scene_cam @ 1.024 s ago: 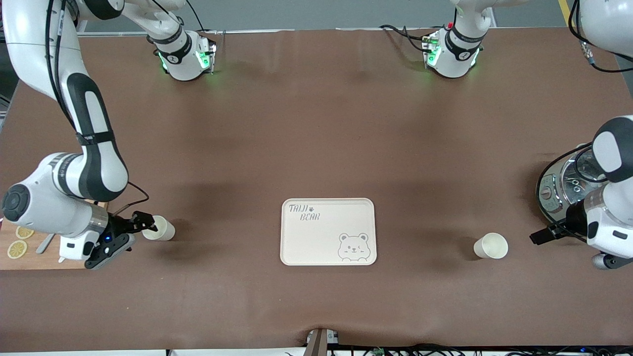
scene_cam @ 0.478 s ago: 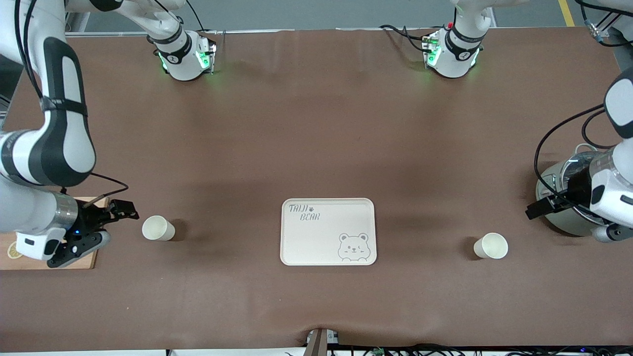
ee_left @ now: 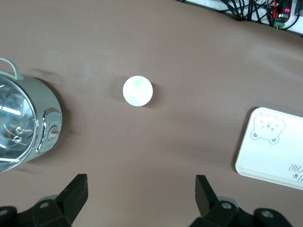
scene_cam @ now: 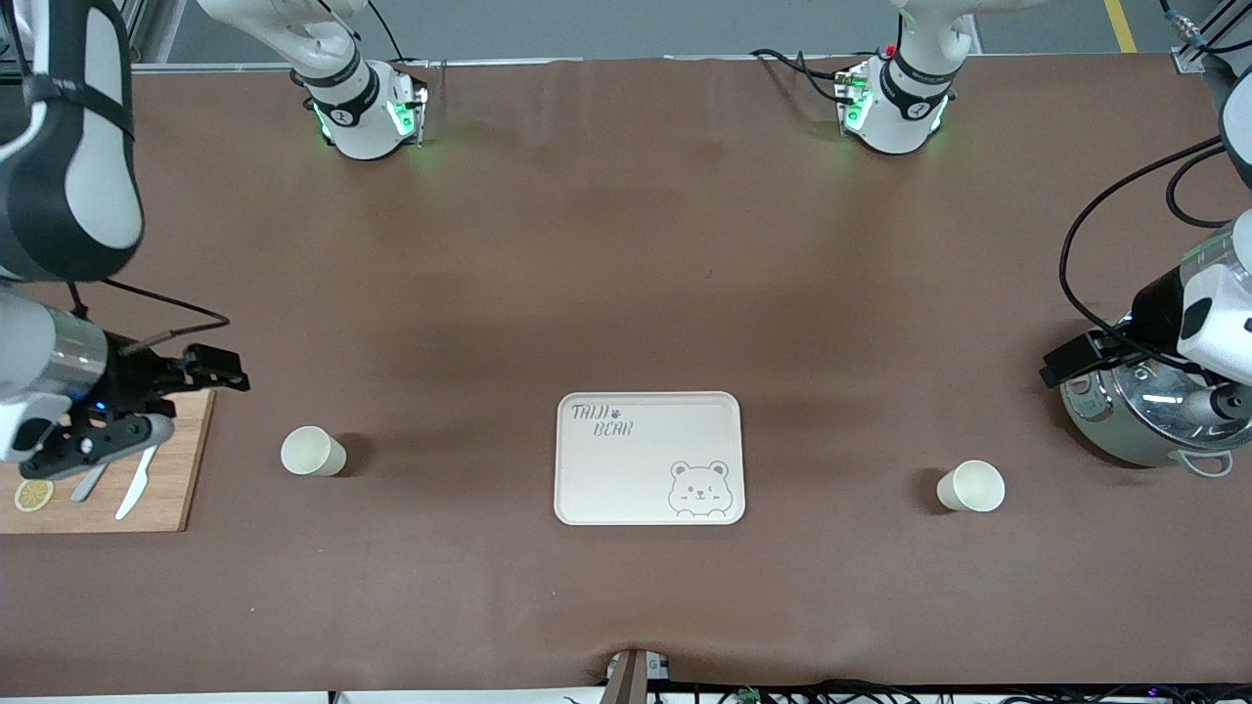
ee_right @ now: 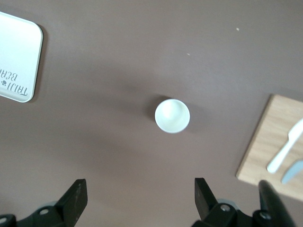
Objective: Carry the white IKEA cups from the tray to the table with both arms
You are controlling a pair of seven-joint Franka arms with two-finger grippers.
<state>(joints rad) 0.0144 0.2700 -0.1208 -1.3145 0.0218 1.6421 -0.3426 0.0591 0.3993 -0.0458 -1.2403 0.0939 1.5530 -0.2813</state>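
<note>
Two white IKEA cups stand upright on the brown table. One cup (scene_cam: pixel 313 452) (ee_right: pixel 172 115) is toward the right arm's end, the other cup (scene_cam: pixel 970 486) (ee_left: pixel 138 91) toward the left arm's end. Between them lies the bear-printed tray (scene_cam: pixel 649 458) with nothing on it. My right gripper (scene_cam: pixel 196 401) (ee_right: pixel 141 191) hangs open over the cutting board's edge, apart from its cup. High beside the pot, my left gripper (scene_cam: pixel 1071 367) (ee_left: pixel 142 189) is open too, with bare table between its fingers.
A grey glass-lidded pot (scene_cam: pixel 1144 411) (ee_left: pixel 23 127) stands at the left arm's end. At the right arm's end lies a wooden cutting board (scene_cam: pixel 166 489) (ee_right: pixel 277 146) with a white knife (scene_cam: pixel 132 484) and a lemon slice (scene_cam: pixel 32 494).
The right gripper has drawn back from its cup toward the cutting board and risen. The left gripper has lifted away over the pot. Both cups have stayed put.
</note>
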